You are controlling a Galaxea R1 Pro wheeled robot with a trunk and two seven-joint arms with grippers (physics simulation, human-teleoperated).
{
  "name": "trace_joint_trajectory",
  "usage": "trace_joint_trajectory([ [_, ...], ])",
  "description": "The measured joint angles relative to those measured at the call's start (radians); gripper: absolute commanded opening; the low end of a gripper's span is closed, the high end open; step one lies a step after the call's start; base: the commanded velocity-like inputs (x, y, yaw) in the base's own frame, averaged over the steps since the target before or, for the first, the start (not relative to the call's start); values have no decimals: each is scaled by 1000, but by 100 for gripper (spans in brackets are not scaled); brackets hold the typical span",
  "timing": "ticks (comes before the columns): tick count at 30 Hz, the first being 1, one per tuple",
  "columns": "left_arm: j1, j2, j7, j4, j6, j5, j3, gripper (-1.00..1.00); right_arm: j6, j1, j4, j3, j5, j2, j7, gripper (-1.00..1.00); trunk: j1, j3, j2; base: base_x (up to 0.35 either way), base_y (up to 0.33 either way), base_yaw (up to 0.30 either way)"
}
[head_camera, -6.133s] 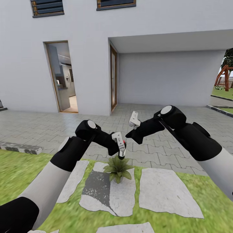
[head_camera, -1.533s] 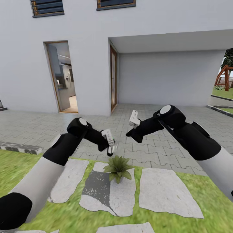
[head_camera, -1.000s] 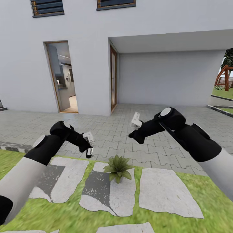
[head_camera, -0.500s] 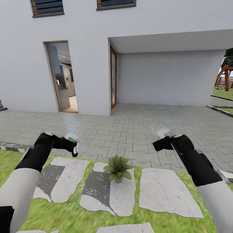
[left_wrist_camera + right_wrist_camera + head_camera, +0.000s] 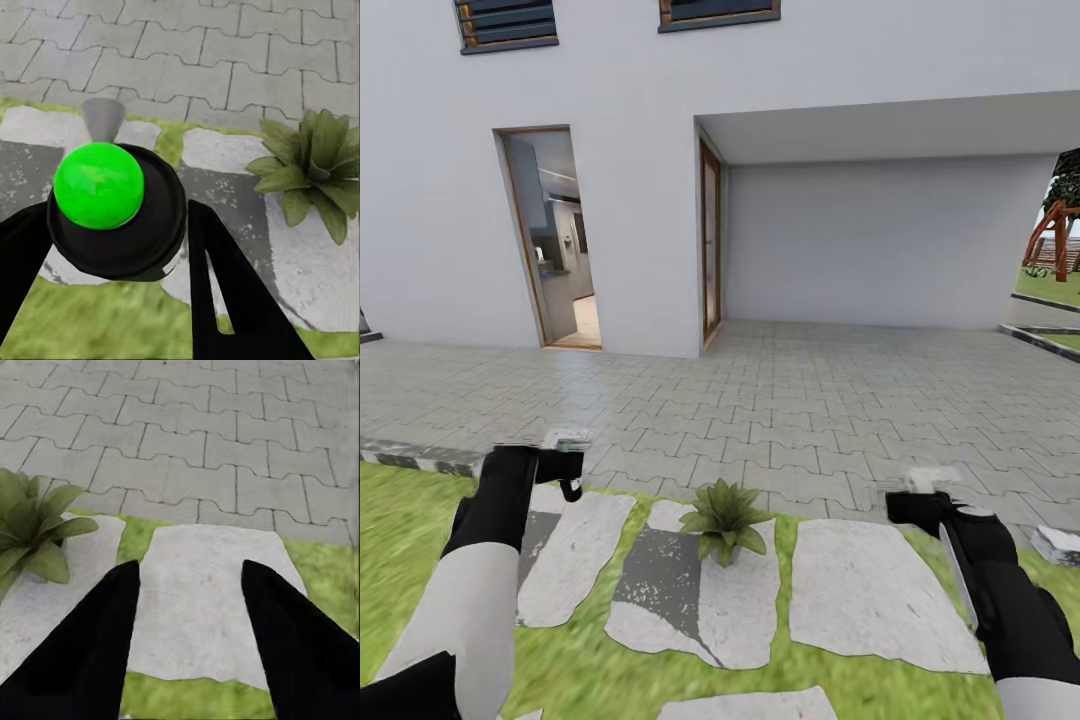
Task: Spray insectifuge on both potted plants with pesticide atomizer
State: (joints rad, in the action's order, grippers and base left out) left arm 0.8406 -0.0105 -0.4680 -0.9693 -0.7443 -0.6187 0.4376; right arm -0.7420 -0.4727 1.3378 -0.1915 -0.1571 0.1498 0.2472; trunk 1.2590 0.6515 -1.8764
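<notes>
One potted plant [image 5: 725, 520], a low rosette of broad green leaves, stands on a stepping stone [image 5: 690, 600] in the lawn; it also shows as the plant [image 5: 311, 169] and the plant [image 5: 30, 529] in the wrist views. The second potted plant is out of view. My left gripper [image 5: 568, 468] [image 5: 116, 214] is shut on the pesticide atomizer [image 5: 112, 210], a dark bottle whose round top button looks bright green, held to the left of the plant. My right gripper [image 5: 912, 492] [image 5: 191, 566] is open with nothing in it, low and to the right of the plant over a pale stone.
Grey paving [image 5: 780, 400] runs from the lawn to a white house with an open doorway [image 5: 550, 240] and a covered recess [image 5: 880, 240]. A kerb stone [image 5: 420, 455] lies at left and a loose stone [image 5: 1060, 545] at right. A wooden play frame [image 5: 1060, 235] stands far right.
Both arms have dropped and spread apart: the left swung left with the atomizer, away from above the plant, and the right sank to the lower right. The button turned from red to green.
</notes>
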Motion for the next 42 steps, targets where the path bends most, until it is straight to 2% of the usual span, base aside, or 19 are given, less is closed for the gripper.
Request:
trace_joint_trajectory([
  [4, -2, -39, 80, 13, -32, 9, 29, -100, 13, 11, 8, -36, -1, 9, 22, 100, 0, 0, 0, 0, 0, 0],
  [5, -2, -58, 106, 85, -52, 12, 39, -100, -36, 18, 39, -46, -4, 39, 40, 100, 0, 0, 0, 0, 0, 0],
  [10, -3, -63, 101, 161, -63, 13, 43, -100, -91, 39, 76, -50, 2, 48, 46, 100, 0, 0, 0, 0, 0, 0],
  [17, -3, -60, 74, 210, -83, 9, 41, -100, -133, 47, 99, -47, 1, 48, 47, 100, 0, 0, 0, 0, 0, 0],
  [18, 0, -58, 71, 214, -112, 8, 39, -100, -152, 47, 107, -47, 1, 48, 47, 100, 0, 0, 0, 0, 0, 0],
  [19, 0, -58, 71, 214, -113, 9, 39, -100, -152, 47, 107, -47, 1, 48, 47, 100, 0, 0, 0, 0, 0, 0],
  [22, 20, -54, 67, 217, -217, 8, 33, -100, -194, 48, 127, -50, 1, 50, 47, 100, 0, 0, 0, 0, 0, 0],
  [25, 36, -51, 66, 218, -258, 6, 33, -100, -210, 48, 137, -60, 1, 53, 46, 100, 0, 0, 0, 0, 0, 0],
  [30, 37, -42, 65, 215, -278, -2, 34, -100, -219, 47, 143, -81, -1, 54, 46, 100, 0, 0, 0, 0, 0, 0],
  [38, 34, -35, 66, 206, -282, -1, 35, -100, -221, 48, 144, -87, -5, 55, 45, 100, 0, 0, 0, 0, 0, 0],
  [42, 34, -34, 66, 202, -283, 1, 36, -100, -221, 48, 145, -88, -6, 55, 45, 100, -15, -13, 28, 0, 0, 0],
])
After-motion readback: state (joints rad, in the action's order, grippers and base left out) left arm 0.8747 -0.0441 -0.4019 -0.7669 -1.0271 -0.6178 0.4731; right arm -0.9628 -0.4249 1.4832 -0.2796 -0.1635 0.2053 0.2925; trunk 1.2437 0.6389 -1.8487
